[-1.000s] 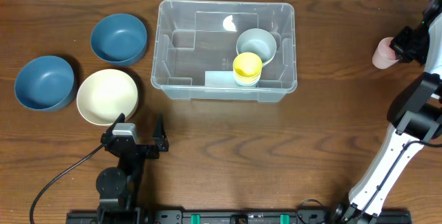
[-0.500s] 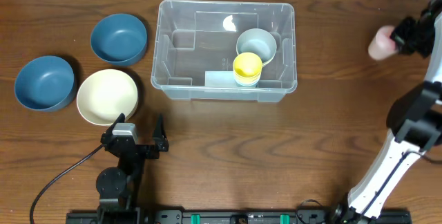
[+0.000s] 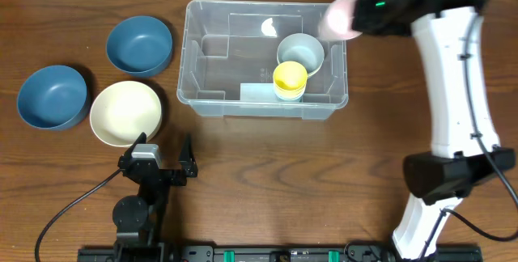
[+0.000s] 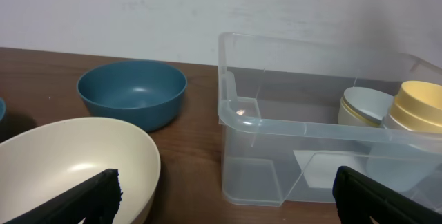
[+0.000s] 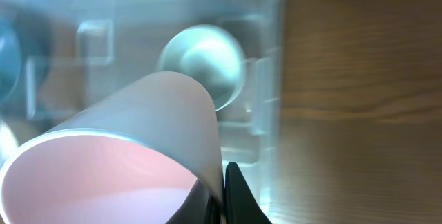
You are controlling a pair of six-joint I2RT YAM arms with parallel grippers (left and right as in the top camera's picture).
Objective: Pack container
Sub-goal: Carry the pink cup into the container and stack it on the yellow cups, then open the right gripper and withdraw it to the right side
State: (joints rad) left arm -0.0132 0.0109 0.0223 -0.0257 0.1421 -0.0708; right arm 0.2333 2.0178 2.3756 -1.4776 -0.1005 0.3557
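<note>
Toward the back of the table, the container (image 3: 235, 61) sits square-on, well apart from both arm bases. A grey cup (image 3: 300, 52) and a yellow cup (image 3: 290, 80) stand touching each other inside its right half. The pink cup (image 3: 340, 18) hangs tilted over the container's right rear corner, with the right gripper (image 3: 362, 15) clamped on its thin wall. The right wrist view is blurred, so how deep that pinch reaches I cannot tell.

The cup appears to straddle the rim. If it were let go there, it could strike the edge and roll off onto the wood. A shallow pinch might also let it swivel or slip. Dropped too far in, it could knock the grey cup over.

Left of the container lie two blue bowls (image 3: 140, 44) and a cream bowl (image 3: 125, 112). The left gripper (image 3: 159, 158) rests near the cream bowl, jaws wide apart and holding nothing.
</note>
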